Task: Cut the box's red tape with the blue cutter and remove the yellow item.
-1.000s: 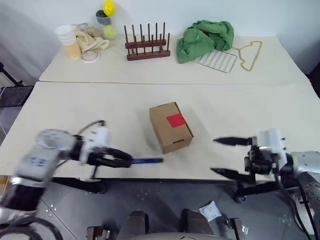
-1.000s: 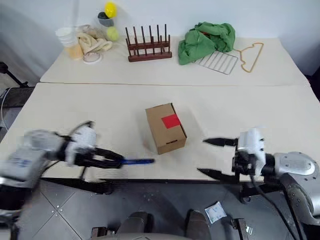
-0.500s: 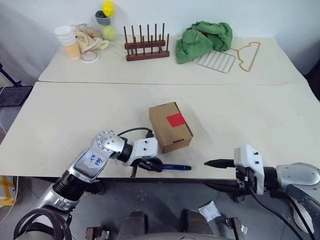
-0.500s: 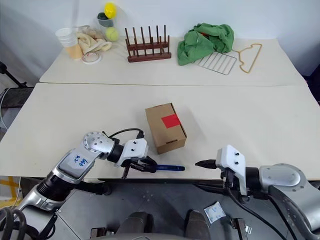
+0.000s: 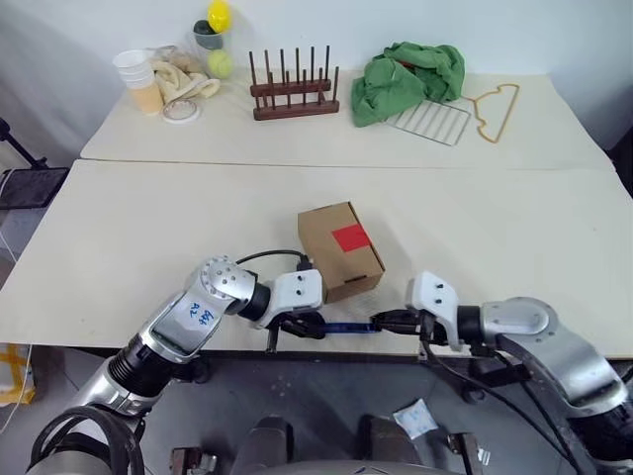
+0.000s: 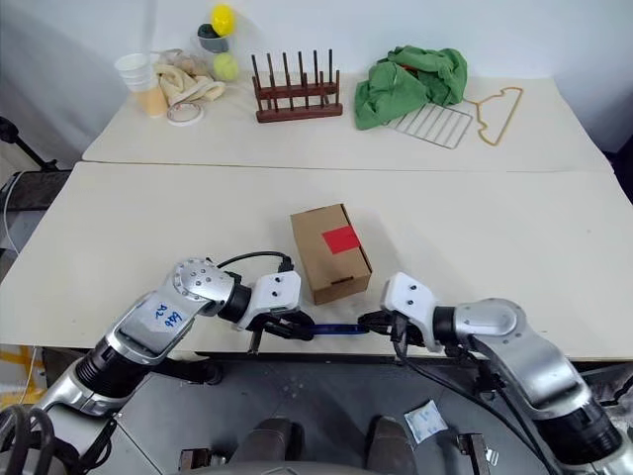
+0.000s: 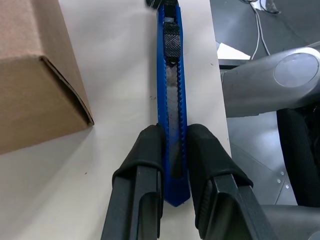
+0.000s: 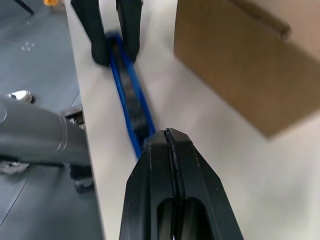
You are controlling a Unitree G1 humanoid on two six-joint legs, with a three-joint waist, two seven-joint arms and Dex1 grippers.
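Both pincers meet the blue cutter (image 5: 346,328): left (image 5: 309,328) clamped, right (image 5: 381,322) shut.

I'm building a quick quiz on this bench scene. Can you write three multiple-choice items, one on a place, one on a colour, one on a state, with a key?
1. Where does the blue cutter lie?
A. on the box
B. at the table's near edge, in front of the box
C. beside the rack

2. What colour is the tape on the box?
A. red
B. green
C. white

3. How is the left gripper?
A. wide open, empty
B. shut on the box
C. shut on the cutter

Key: 1 B, it lies along the edge between both grippers. 2 A, a red square sits on top. 3 C, its fingers clamp the blue handle.
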